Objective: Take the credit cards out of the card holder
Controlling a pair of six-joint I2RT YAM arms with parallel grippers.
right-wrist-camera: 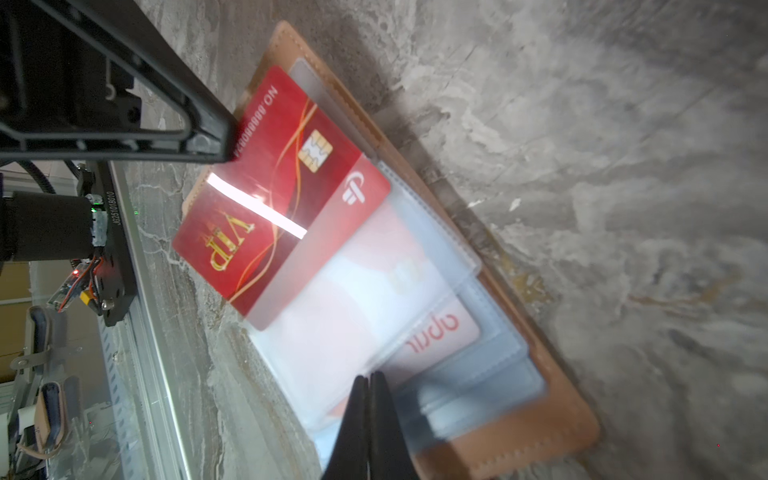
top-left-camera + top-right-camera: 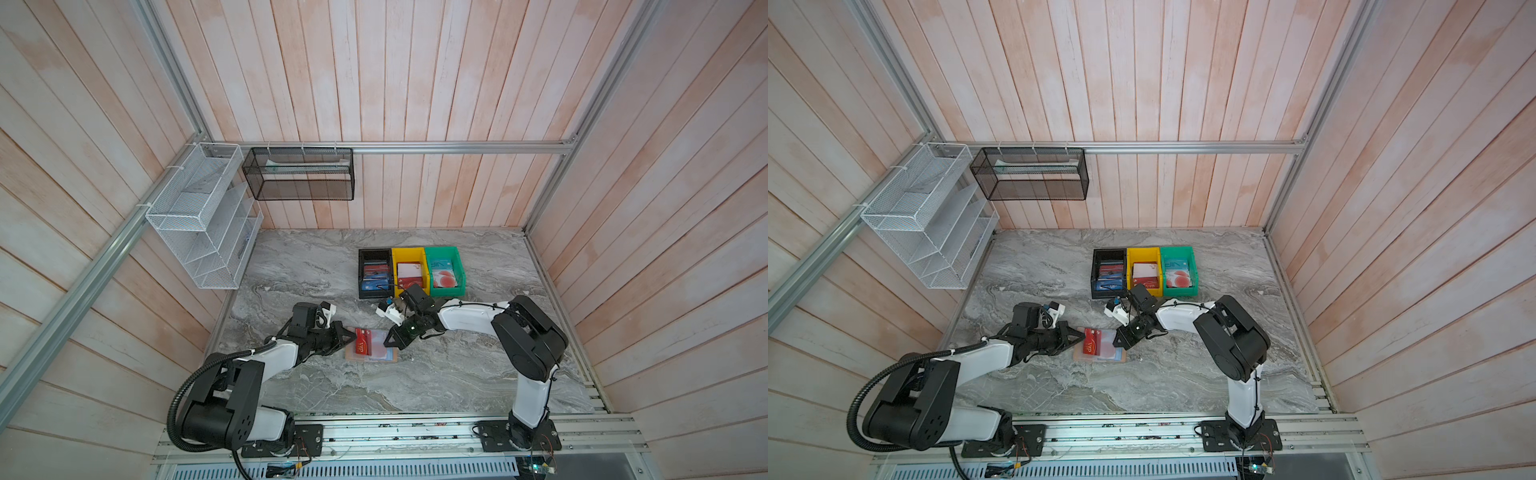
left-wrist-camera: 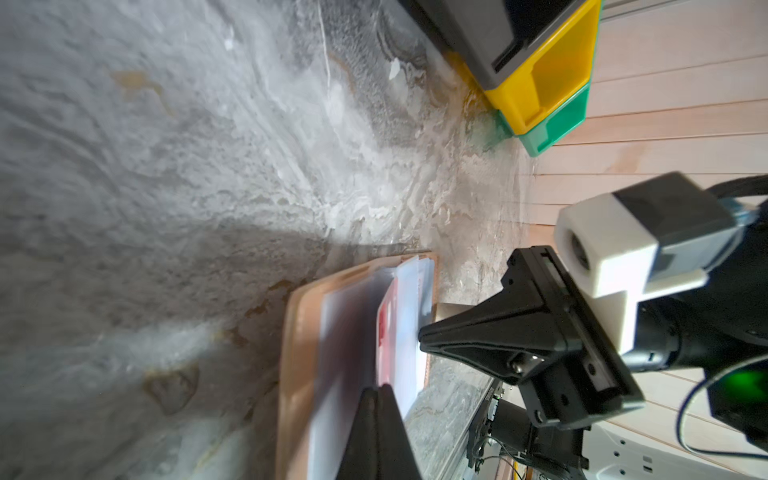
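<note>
The tan card holder (image 2: 390, 357) (image 2: 1077, 354) (image 1: 540, 440) lies open on the marble table between both arms, its clear sleeve pages fanned up. A dark red VIP credit card (image 2: 362, 343) (image 2: 1091, 341) (image 1: 257, 199) sticks about halfway out of a sleeve toward the left arm. My left gripper (image 2: 351, 334) (image 3: 380, 388) is shut on that card's outer edge. A pale card with red lettering (image 1: 440, 332) sits in a lower sleeve. My right gripper (image 2: 385, 343) (image 1: 368, 376) is shut, its tip against the sleeve pages on the holder's right side. I cannot tell whether a page lies between its fingers.
A black bin (image 2: 374, 250), a yellow bin (image 2: 407, 249) and a green bin (image 2: 442, 248) stand in a row behind the holder, each with cards inside. A white wire rack (image 2: 199, 216) and a black mesh basket (image 2: 299, 174) hang on the walls. An aluminium rail runs along the front.
</note>
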